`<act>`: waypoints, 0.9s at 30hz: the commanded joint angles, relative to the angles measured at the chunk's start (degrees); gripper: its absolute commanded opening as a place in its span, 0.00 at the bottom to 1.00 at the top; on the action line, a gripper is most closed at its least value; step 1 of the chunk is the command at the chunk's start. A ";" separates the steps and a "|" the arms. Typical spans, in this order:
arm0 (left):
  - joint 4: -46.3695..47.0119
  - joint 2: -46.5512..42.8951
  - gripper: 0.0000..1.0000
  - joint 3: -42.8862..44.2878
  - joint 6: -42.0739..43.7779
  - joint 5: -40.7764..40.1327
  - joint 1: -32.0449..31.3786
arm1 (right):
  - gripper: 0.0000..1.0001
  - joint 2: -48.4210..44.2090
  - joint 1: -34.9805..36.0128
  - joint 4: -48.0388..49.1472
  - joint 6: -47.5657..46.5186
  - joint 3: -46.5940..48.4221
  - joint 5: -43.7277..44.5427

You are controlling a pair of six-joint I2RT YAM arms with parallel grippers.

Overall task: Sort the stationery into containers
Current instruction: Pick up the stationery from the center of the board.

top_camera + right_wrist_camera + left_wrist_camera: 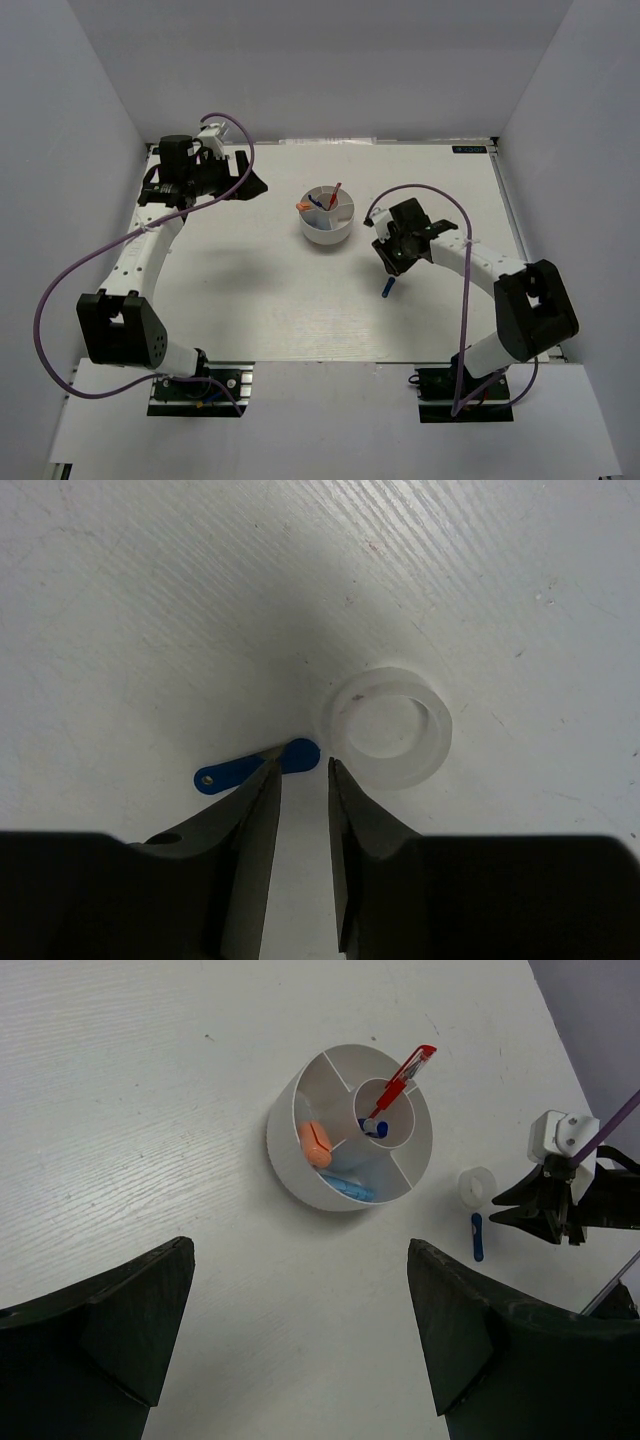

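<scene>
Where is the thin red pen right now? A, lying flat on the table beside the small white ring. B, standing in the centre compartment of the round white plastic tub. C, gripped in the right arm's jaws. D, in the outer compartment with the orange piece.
B: the thin red pen leans out of the centre well of the round white plastic tub, its top reaching past the rim.

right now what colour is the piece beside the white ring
The piece is dark blue, clearest in the right wrist view.
</scene>
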 commanded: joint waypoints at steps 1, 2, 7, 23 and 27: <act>-0.33 -1.05 0.97 1.73 0.56 1.18 0.14 | 0.32 0.79 -0.50 1.96 0.05 1.01 0.58; -0.15 -1.05 0.97 1.64 0.56 1.18 0.14 | 0.32 1.14 -0.41 2.22 0.05 0.93 1.10; -0.06 -0.96 0.97 1.37 0.82 1.62 0.14 | 0.32 2.90 -1.12 3.63 -0.39 0.40 1.46; 0.02 -0.70 0.97 1.02 1.18 1.97 0.14 | 0.25 5.71 -1.64 5.82 -3.11 -0.30 1.81; -0.15 -0.52 0.97 1.37 1.26 2.14 0.14 | 0.26 6.15 -1.65 6.35 -3.72 -0.39 2.07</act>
